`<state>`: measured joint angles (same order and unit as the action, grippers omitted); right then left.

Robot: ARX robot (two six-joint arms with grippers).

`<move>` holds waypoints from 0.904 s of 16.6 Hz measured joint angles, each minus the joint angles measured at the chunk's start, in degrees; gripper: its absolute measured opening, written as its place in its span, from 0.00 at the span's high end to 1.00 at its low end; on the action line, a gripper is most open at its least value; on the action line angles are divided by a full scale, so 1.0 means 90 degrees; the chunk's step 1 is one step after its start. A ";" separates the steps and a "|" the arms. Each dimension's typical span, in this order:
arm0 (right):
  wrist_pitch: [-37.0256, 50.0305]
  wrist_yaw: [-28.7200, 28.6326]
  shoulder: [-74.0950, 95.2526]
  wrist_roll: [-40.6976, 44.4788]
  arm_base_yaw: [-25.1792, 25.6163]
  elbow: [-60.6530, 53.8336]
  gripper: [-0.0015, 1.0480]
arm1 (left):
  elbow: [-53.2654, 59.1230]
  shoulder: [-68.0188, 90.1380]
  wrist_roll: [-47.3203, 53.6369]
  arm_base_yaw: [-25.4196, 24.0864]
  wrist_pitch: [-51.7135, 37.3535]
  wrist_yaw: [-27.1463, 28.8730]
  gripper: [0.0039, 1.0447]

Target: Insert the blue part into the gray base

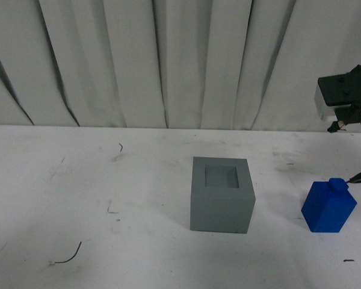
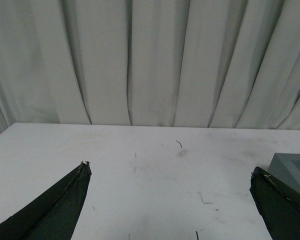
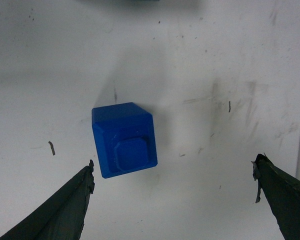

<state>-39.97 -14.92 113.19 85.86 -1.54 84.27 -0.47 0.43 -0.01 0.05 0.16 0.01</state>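
The gray base (image 1: 221, 195), a cube with a square recess in its top, stands on the white table a little right of center. The blue part (image 1: 328, 206) stands upright to its right, stud on top, apart from the base. My right gripper (image 3: 173, 167) hangs open above the table. In the right wrist view the blue part (image 3: 124, 139) lies just ahead of one finger, outside the jaws and untouched. My left gripper (image 2: 170, 170) is open over bare table, and a corner of the gray base (image 2: 292, 167) shows behind one fingertip.
White pleated curtains (image 1: 168, 60) close off the back of the table. The tabletop (image 1: 78, 198) carries scuff marks and small dark wire scraps (image 1: 69, 257). The right arm's wrist (image 1: 344, 95) hangs at the upper right, above the blue part.
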 joint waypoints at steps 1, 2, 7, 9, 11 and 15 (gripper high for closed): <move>-0.0034 0.0044 0.0041 0.0017 0.0002 -0.0024 0.06 | 0.0000 0.0000 0.0002 0.0000 0.0002 0.0000 0.06; -0.0061 0.0085 0.0063 0.0027 0.0002 -0.0063 0.06 | 0.0000 0.0000 0.0002 0.0000 0.0002 0.0000 0.06; 0.0114 0.0131 0.0301 0.0092 0.0051 -0.0284 0.06 | 0.0000 0.0000 0.0000 0.0000 0.0002 0.0000 0.06; 0.0223 0.0136 0.0420 0.0146 0.0160 -0.0316 0.06 | 0.0000 0.0000 0.0000 0.0000 0.0002 0.0000 0.06; 0.0233 0.0141 0.0566 0.0168 0.0228 -0.0316 0.06 | 0.0000 0.0000 0.0002 0.0000 0.0002 0.0000 0.06; 0.0386 0.0153 0.0799 0.0240 0.0240 -0.0316 0.06 | 0.0000 0.0000 0.0002 0.0000 0.0002 0.0000 0.06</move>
<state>-36.49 -13.54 120.38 88.03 0.62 81.43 -0.47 0.43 0.01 0.05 0.19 0.01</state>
